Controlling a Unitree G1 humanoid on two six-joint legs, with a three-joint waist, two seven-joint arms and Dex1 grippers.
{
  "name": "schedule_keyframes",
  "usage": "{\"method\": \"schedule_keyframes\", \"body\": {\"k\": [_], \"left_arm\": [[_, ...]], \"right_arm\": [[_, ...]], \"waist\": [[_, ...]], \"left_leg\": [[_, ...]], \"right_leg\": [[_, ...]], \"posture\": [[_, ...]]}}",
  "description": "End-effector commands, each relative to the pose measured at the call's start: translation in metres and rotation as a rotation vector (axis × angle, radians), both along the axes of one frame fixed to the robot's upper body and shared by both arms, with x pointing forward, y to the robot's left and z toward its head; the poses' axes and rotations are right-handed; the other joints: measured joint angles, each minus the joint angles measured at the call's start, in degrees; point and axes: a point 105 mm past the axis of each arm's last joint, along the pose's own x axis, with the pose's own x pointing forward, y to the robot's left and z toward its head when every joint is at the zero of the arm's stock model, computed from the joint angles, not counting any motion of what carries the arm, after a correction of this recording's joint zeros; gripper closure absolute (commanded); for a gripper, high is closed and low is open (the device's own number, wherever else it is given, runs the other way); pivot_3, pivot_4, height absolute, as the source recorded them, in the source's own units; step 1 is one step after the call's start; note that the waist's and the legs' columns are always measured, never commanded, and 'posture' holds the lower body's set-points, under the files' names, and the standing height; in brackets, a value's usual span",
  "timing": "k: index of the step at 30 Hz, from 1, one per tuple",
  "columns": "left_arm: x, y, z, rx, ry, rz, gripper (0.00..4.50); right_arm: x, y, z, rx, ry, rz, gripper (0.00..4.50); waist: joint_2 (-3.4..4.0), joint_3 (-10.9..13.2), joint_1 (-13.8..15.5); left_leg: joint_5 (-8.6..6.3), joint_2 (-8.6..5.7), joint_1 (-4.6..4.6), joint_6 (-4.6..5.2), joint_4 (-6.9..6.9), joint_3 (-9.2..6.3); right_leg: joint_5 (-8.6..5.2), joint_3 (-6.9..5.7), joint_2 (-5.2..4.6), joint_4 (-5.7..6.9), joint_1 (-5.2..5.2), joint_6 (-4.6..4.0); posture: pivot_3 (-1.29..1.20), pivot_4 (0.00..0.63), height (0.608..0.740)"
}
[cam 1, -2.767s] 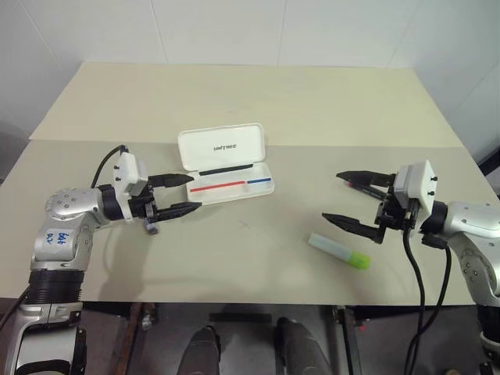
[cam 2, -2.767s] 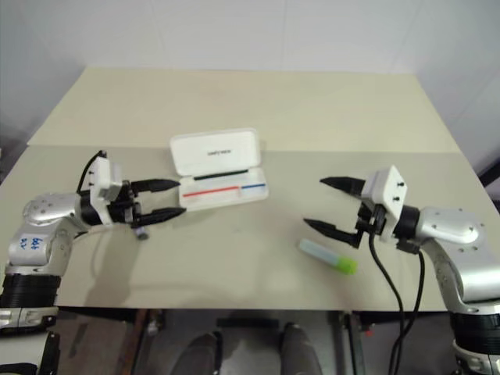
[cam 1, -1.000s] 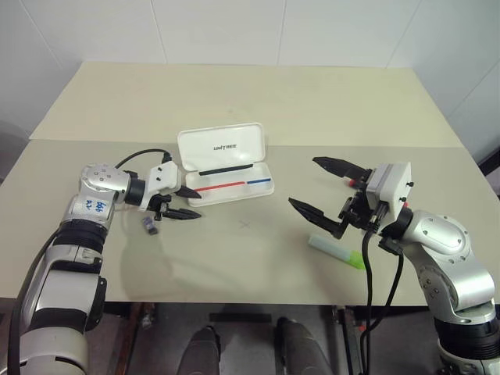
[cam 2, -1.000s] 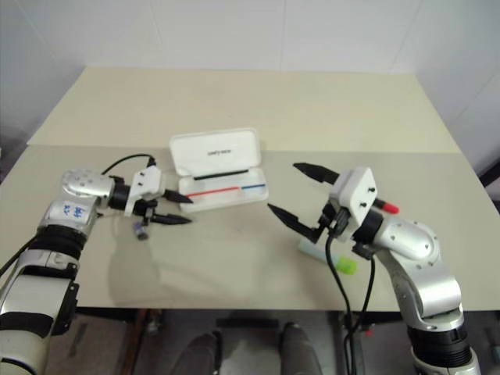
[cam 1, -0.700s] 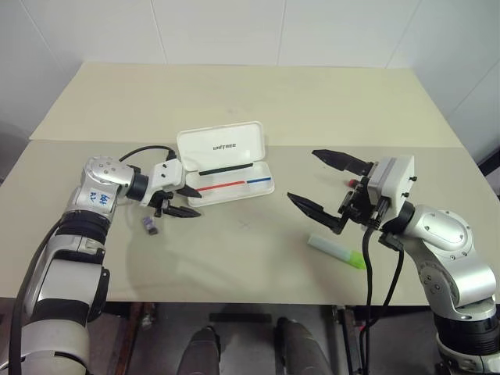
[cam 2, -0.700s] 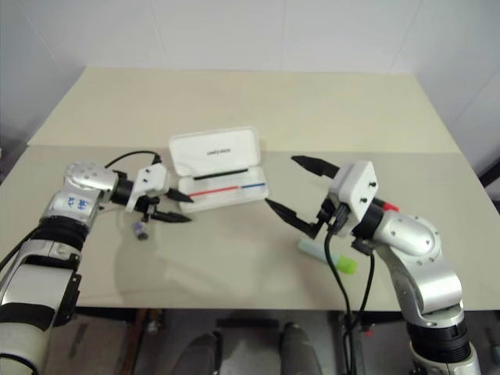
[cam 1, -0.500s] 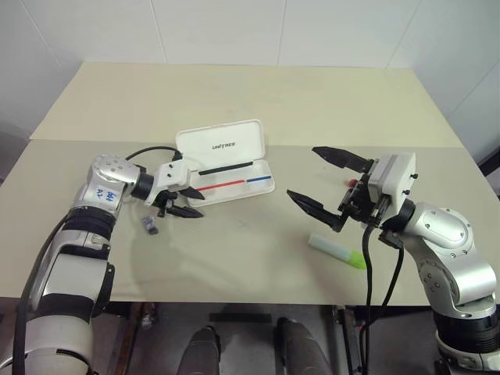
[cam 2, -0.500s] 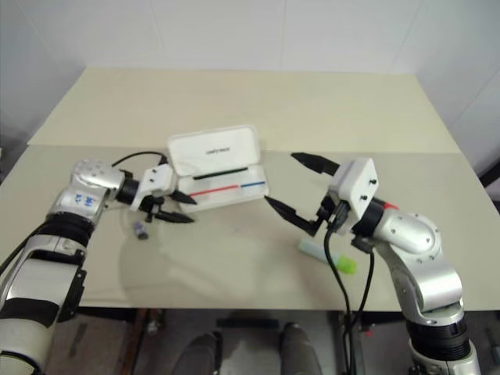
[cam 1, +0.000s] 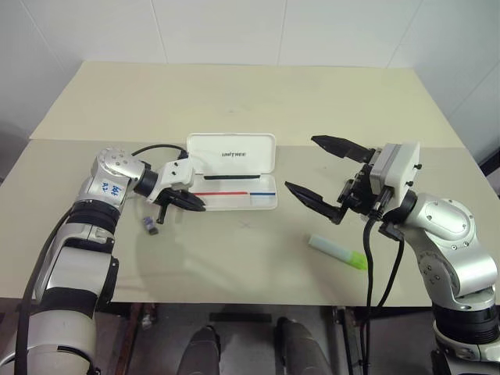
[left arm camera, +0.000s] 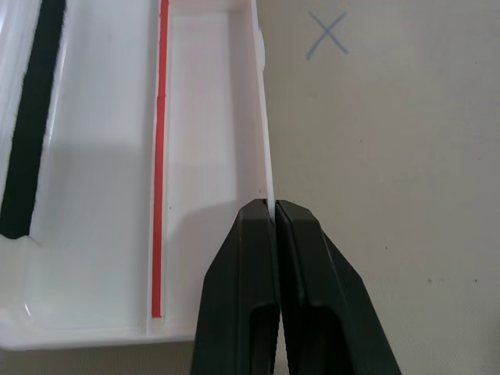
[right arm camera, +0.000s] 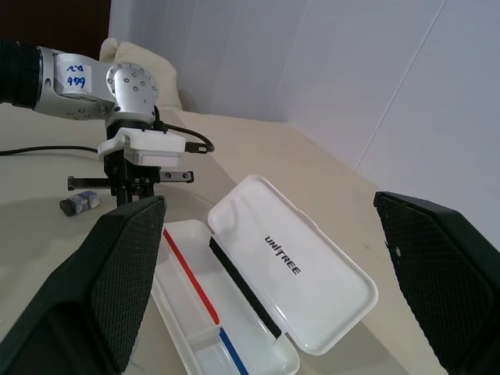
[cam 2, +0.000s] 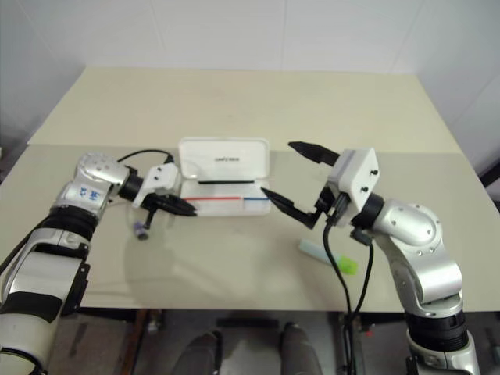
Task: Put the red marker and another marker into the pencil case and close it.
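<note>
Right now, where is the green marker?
In the left eye view, the green marker lies on the table, on the robot's right, just below the open right gripper and apart from the pencil case.

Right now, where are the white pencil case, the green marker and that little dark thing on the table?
pencil case (cam 1: 232, 155): left eye view, on the open lid.
green marker (cam 1: 337, 252): left eye view, mid-body.
small dark thing (cam 1: 148, 224): left eye view, its middle.
</note>
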Motion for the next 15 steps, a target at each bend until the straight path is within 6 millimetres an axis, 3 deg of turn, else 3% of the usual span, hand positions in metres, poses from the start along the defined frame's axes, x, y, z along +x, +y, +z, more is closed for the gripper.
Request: {"method": "schedule_keyframes", "body": {"k": [1, 8, 15], "left_arm": [[-0.004, -0.012, 0.011, -0.019, -0.031, -0.066, 4.48], [-0.028, -0.042, 0.021, -0.099, -0.003, -0.106, 4.48], [-0.054, -0.048, 0.000, -0.072, 0.063, -0.097, 4.48]], "right_arm": [[-0.004, 0.002, 0.008, 0.009, -0.030, 0.028, 0.00], [-0.003, -0.007, 0.002, -0.013, 0.002, 0.013, 0.00], [-0.009, -0.014, 0.000, -0.023, 0.017, -0.010, 0.00]], "waist": [[0.00, 0.00, 0.00], [0.00, 0.00, -0.01], [0.00, 0.00, -0.32]], "left_leg": [[0.00, 0.00, 0.00, 0.00, 0.00, 0.00], [0.00, 0.00, -0.03, 0.00, 0.00, -0.02], [0.01, 0.00, 0.06, -0.01, 0.01, -0.04]], "right_leg": [[0.00, 0.00, 0.00, 0.00, 0.00, 0.00], [0.00, 0.00, -0.01, 0.16, 0.00, 0.01], [-0.04, 0.02, 0.01, 0.20, -0.02, -0.04]], "posture": [[0.00, 0.150, 0.740], [0.00, 0.150, 0.740], [0.00, 0.150, 0.740]]}}
